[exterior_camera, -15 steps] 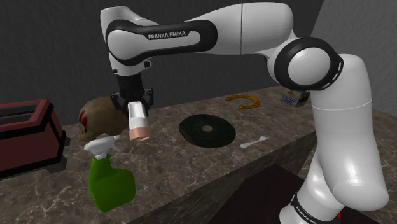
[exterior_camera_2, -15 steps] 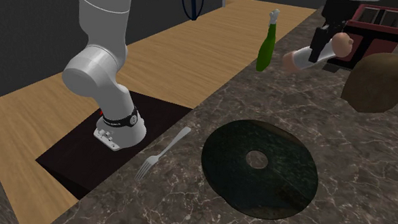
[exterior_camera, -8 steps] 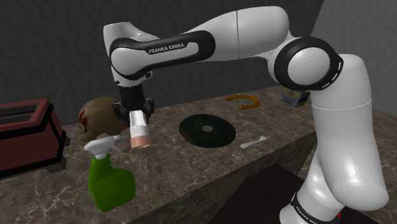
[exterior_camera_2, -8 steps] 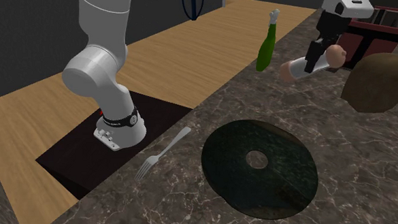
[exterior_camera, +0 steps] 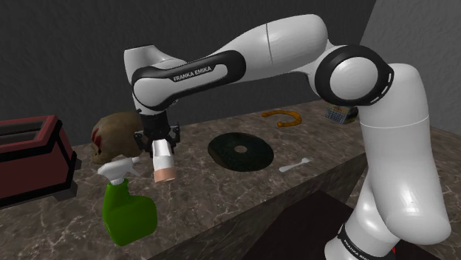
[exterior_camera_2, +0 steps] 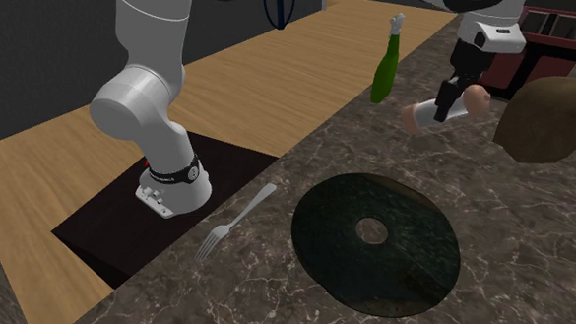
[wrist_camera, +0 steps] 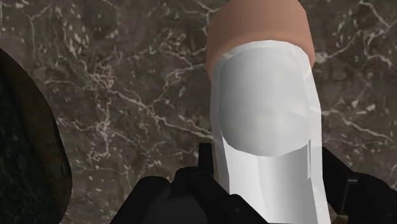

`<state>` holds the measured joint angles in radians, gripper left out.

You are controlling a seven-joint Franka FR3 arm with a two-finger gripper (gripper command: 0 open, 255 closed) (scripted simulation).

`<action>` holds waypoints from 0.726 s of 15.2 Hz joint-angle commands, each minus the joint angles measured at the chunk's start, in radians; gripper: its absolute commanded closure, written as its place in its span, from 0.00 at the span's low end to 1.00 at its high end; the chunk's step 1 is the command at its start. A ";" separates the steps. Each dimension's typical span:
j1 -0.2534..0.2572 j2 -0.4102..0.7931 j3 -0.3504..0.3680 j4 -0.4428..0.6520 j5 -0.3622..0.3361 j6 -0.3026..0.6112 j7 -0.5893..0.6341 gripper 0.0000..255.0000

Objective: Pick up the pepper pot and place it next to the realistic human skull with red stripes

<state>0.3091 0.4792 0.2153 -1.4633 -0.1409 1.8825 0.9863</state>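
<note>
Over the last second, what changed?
The claw, still shut on the pot, came down toward the counter beside the skull, drifting slightly to the shoulder view's right. Nothing was let go. Skull, green bottle, disc, fork and toaster stayed put.

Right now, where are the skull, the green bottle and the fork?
skull (exterior_camera: 117, 127): shoulder view, its dome.
green bottle (exterior_camera: 130, 213): shoulder view, its body.
fork (exterior_camera_2: 241, 218): second exterior view, its handle.

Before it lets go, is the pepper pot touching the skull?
Apart. The second exterior view shows bare counter between the pepper pot and the skull.
</note>
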 commanded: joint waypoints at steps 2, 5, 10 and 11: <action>-0.001 0.010 -0.002 -0.026 -0.003 0.036 0.003 1.00; -0.001 0.021 -0.003 -0.049 -0.007 0.070 0.006 1.00; -0.001 0.032 -0.005 -0.065 -0.010 0.096 0.008 1.00; -0.001 0.032 -0.005 -0.065 -0.010 0.096 0.008 1.00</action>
<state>0.3049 0.5038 0.2062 -1.5186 -0.1534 1.9826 0.9950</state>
